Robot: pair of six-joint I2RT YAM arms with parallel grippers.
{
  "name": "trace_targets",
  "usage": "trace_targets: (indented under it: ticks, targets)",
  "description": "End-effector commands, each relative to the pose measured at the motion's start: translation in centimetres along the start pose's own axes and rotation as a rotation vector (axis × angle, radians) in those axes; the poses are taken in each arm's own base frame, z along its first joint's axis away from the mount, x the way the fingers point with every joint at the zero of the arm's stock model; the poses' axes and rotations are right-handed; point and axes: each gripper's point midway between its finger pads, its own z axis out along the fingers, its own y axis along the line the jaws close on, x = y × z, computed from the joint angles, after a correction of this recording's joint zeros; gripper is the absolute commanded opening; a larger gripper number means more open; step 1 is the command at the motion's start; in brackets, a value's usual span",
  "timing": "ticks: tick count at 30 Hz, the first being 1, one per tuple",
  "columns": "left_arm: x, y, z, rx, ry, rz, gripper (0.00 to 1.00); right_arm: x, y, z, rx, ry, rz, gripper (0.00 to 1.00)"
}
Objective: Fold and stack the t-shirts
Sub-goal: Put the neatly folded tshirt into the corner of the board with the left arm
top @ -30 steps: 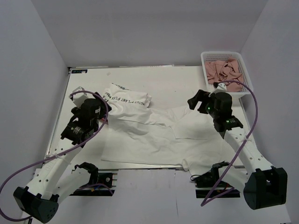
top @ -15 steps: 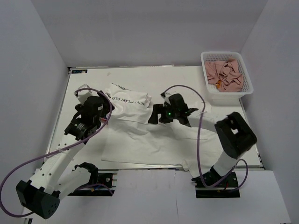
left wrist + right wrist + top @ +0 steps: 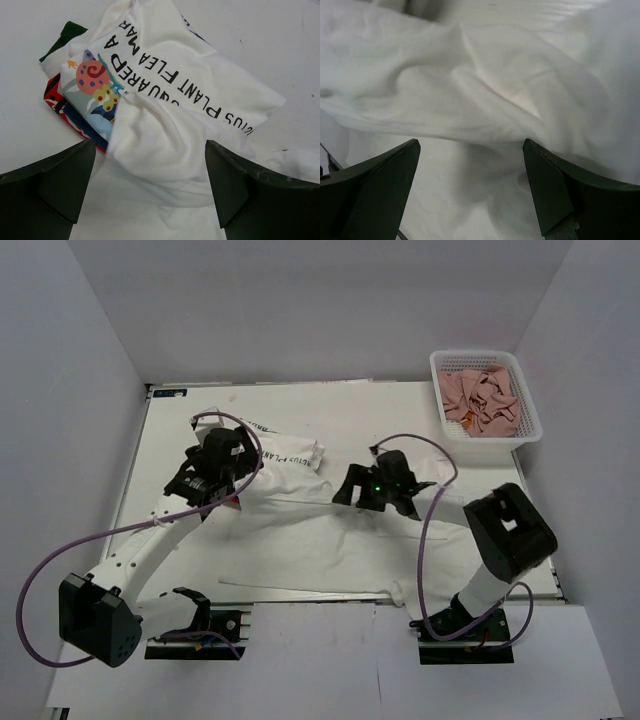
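Observation:
A large plain white t-shirt [image 3: 320,540] lies spread and wrinkled across the middle of the table. At the back left sits a small pile: a white tee with black lettering [image 3: 285,450] on top, also in the left wrist view [image 3: 190,75], over a colourful-printed tee [image 3: 92,82] and a red one [image 3: 57,102]. My left gripper [image 3: 232,480] is open and empty, high over the white shirt's bunched corner [image 3: 160,150] beside the pile. My right gripper [image 3: 350,488] is open and empty just above the white shirt's folds [image 3: 485,95].
A white mesh basket [image 3: 525,430] with pinkish-brown cloths [image 3: 480,395] stands at the back right corner. White walls close in the table on three sides. Purple cables loop from both arms.
My right arm swung from beside the basket to the middle of the table, low over the white shirt. My left gripper moved back and right toward the pile. The white shirt's outline shifted.

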Motion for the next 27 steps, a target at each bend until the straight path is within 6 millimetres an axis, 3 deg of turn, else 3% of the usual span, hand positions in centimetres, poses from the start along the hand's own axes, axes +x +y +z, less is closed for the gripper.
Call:
trace_targets:
  ticks: [1, 3, 4, 5, 7, 12, 15, 16, 17, 19, 22, 27]
  targets:
    - [-2.0, -1.5, -0.4, 0.047, -0.03, 0.013, 1.0, 4.8, -10.8, -4.5, 0.371, 0.065, 0.234, 0.9]
    - [-2.2, -2.0, -0.2, 0.062, -0.029, 0.03, 1.0, 7.2, -12.1, -6.8, 0.406, 0.092, 0.29, 0.9]
    - [-2.0, -2.1, 0.2, 0.06, -0.025, 0.032, 1.0, 5.2, -11.7, -8.1, 0.361, 0.01, 0.322, 0.9]
    - [-1.9, -2.4, 0.4, 0.072, -0.021, 0.046, 1.0, 7.0, -12.5, -8.9, 0.375, 0.031, 0.351, 0.9]
    - [-1.8, -3.1, 0.7, 0.102, -0.012, 0.082, 1.0, 7.3, -13.4, -10.1, 0.4, 0.015, 0.397, 0.9]
    - [-0.2, -5.5, 2.6, 0.164, 0.068, 0.167, 1.0, 4.5, -15.5, -14.4, 0.523, -0.172, 0.384, 0.9]
    - [1.4, -5.5, 4.6, 0.134, 0.119, 0.201, 1.0, 3.7, -14.9, -14.7, 0.484, -0.183, 0.331, 0.9]
    - [1.6, -5.7, 5.1, 0.128, 0.13, 0.193, 1.0, 3.4, -13.5, -14.0, 0.391, -0.17, 0.299, 0.9]
    - [2.2, -5.4, 5.7, 0.117, 0.151, 0.196, 1.0, 3.6, -13.3, -13.7, 0.373, -0.154, 0.278, 0.9]
    - [4.3, -5.3, 7.1, 0.09, 0.216, 0.183, 1.0, 3.5, -12.5, -13.2, 0.319, -0.143, 0.263, 0.9]
    - [6.4, -3.3, 8.6, -0.016, 0.272, 0.189, 1.0, 3.6, -12.5, -12.8, 0.298, -0.127, 0.253, 0.9]
    - [9.3, 1.4, 13.0, -0.205, 0.364, 0.178, 1.0, 3.6, -12.3, -12.4, 0.274, -0.127, 0.248, 0.9]
